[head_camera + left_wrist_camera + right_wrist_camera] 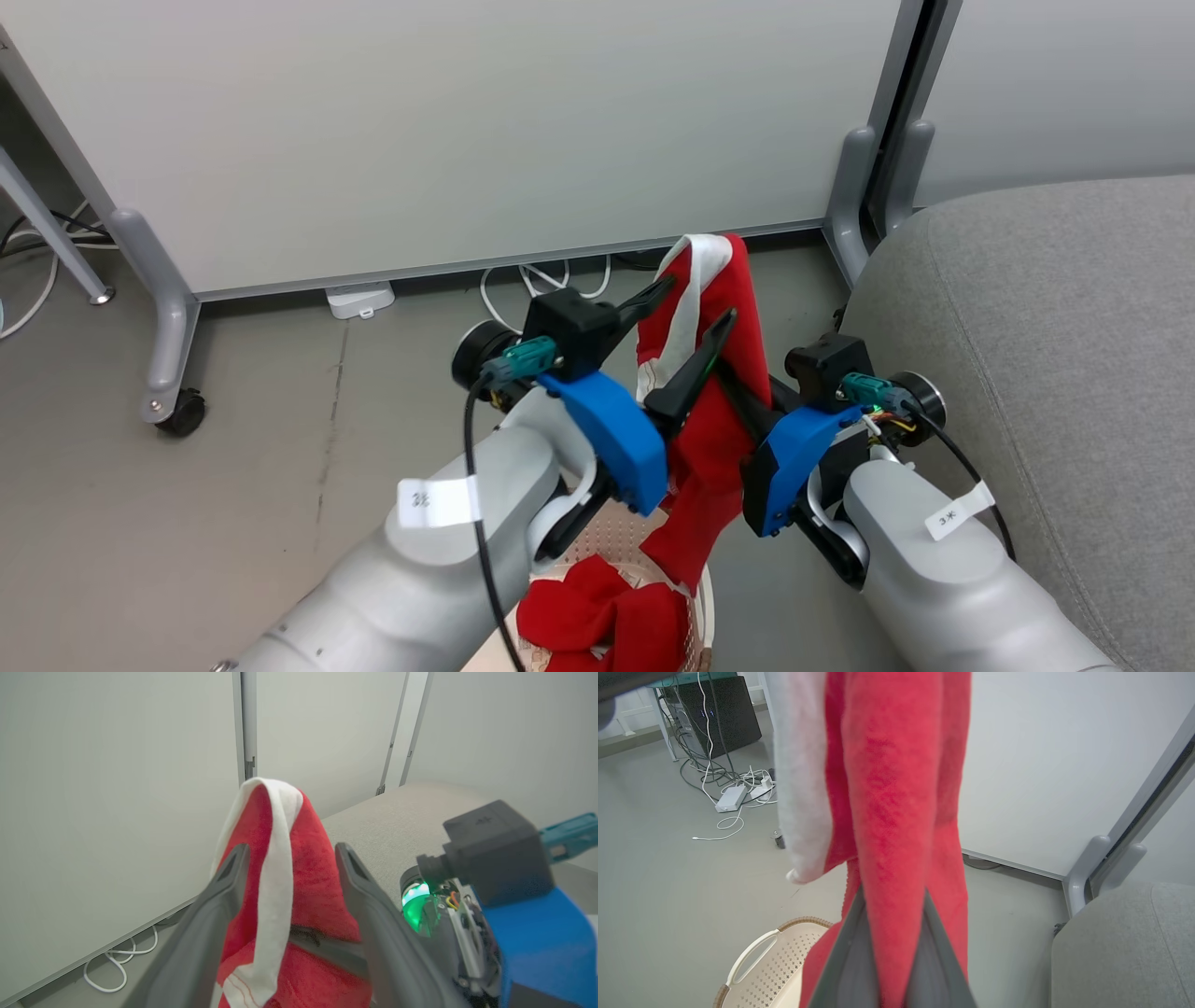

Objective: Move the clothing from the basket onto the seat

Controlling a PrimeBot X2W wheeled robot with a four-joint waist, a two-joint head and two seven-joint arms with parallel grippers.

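Note:
A red garment with white trim (pixel 714 280) of the clothing hangs raised above the basket (pixel 702 597). My right gripper (pixel 733 387) is shut on it, and in the right wrist view the two fingers (pixel 850 961) pinch the red fabric (pixel 896 812). My left gripper (pixel 695 303) is open, its fingers standing apart on either side of the cloth's top fold (pixel 299 858) without pressing it. More red clothing (pixel 597 616) lies in the cream basket (pixel 770 970) below. The grey seat (pixel 1027 327) is to the right.
A white partition panel (pixel 467 140) on grey castor feet (pixel 173 373) stands just behind the garment. White cables (pixel 523 280) and a power strip (pixel 359 299) lie along its base. More cables and a dark box (pixel 724 714) sit further off on the grey floor.

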